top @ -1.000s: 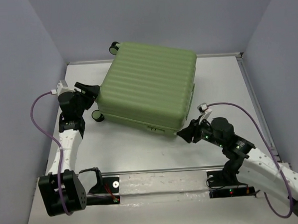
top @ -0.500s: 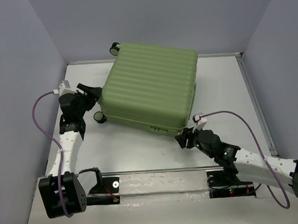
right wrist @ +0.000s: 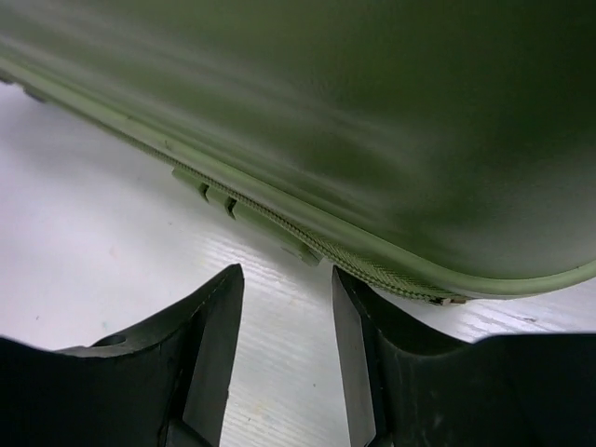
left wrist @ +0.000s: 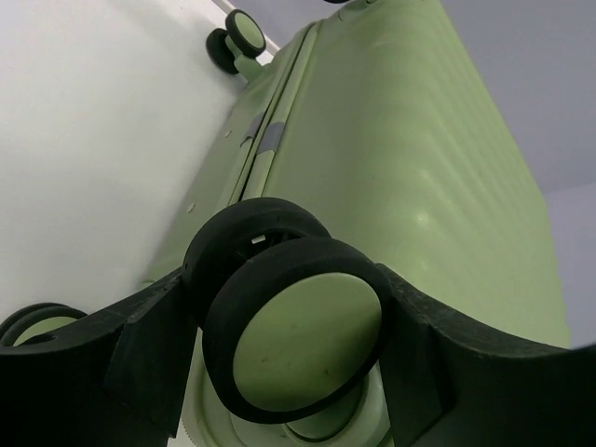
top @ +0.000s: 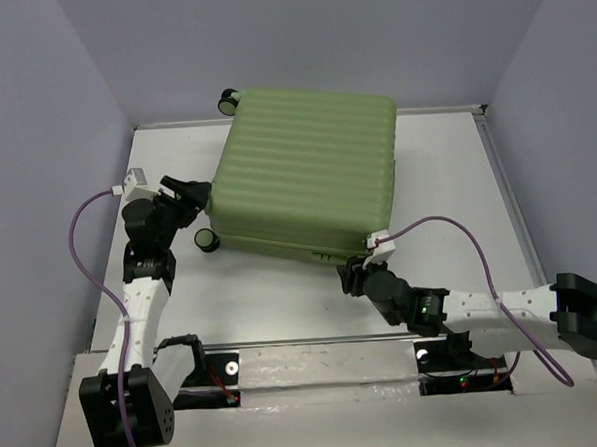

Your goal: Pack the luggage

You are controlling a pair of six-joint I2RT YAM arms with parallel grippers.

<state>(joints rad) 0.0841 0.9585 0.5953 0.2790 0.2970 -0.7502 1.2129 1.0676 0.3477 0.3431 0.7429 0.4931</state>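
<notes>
Wheel point(left wrist: 298, 340) of the luggage point(top: 301, 168) in clenched left jaws; right jaws apart, empty, near its zipper seam point(right wrist: 279, 228).

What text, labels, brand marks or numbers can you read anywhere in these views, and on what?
No readable text in any view.
luggage shell: ribs only, no brand mark showing.
wheel between the left gripper fingers: plain green hub, no marking.
zipper tabs beyond the open right gripper: blurred, no lettering discernible.
</notes>
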